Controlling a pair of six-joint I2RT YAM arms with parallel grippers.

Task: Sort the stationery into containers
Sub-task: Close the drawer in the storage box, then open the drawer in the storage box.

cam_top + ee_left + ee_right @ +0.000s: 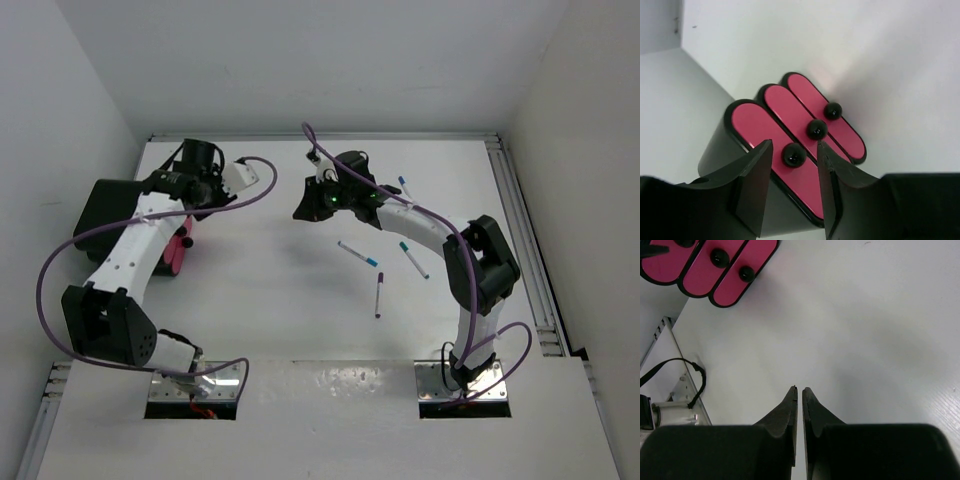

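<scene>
Four loose pens (357, 254) lie slantwise on the surface (270, 300), just right of the right claw (303, 208), whose jaws are together and empty, and well apart from the left claw (795, 144), parted over three pink drawer fronts of the black box (100, 205).

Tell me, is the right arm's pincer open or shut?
Shut: the right pincer shows its two fingers almost touching, nothing between them.
</scene>
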